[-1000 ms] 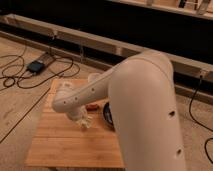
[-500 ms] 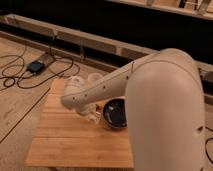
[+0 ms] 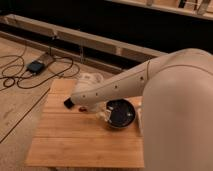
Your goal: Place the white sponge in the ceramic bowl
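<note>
While the big white arm (image 3: 150, 80) sweeps in from the right and fills that whole side of the view, its gripper (image 3: 103, 114) sits low over the light wooden slatted table (image 3: 75, 140), right at the left rim of the round, glossy dark ceramic bowl (image 3: 121, 114); whether the fingers are spread or closed I cannot tell, they are tucked under the wrist and hard to separate from what is around them; a pale off-white lump shows at the gripper's tip, just against the bowl's left edge, and that looks like the white sponge (image 3: 102, 115), though I cannot say if it is held, resting on the wood or touching the rim; the bowl itself stands upright on the right half of the table, dark inside with a lighter rim catching the light, partly overhung by the arm; further left, beside the wrist, a small flat black rectangular object (image 3: 68, 103) lies on the tabletop, and just to its right there is a small reddish thing (image 3: 83, 108) peeking out from under the arm; behind the wrist, near the table's back edge, a crumpled clear plastic-looking item (image 3: 91, 79) sits; off the table to the upper left, black cables (image 3: 20, 80) loop across the tan floor and run to a small dark box with a bluish top (image 3: 36, 66); a long dark ledge with a pale rail (image 3: 100, 42) crosses the background
</note>
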Available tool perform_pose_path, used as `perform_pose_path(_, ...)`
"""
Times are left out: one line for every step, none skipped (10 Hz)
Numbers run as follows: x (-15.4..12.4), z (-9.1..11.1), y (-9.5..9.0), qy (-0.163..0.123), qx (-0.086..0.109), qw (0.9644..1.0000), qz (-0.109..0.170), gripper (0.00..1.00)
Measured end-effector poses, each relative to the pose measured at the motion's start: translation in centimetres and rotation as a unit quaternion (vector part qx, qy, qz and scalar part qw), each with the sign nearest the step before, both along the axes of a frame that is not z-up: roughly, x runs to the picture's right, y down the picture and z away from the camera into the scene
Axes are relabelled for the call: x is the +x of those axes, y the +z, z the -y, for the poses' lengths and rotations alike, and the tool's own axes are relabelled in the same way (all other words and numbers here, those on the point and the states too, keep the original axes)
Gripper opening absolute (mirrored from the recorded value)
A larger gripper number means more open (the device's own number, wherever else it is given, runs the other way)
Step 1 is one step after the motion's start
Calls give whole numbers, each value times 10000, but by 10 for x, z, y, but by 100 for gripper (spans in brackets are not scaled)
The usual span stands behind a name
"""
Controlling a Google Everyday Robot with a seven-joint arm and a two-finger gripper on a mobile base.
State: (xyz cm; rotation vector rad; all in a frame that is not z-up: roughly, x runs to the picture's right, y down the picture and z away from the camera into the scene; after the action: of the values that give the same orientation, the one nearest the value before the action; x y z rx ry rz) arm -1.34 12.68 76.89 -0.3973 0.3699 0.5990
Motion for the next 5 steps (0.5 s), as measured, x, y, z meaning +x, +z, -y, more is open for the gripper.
perform_pose_path(15,4,-1,95,39,9999,-117,0)
perform_pose_path(26,7,-2,164,68,9997,-192,1)
perform_pose_path(38,11,-2,245,95,9993,-285,7)
perform_pose_path(48,13,-2,305,116,9988,-354,16)
perform_pose_path(56,17,-2,360,141,9984,-415,27)
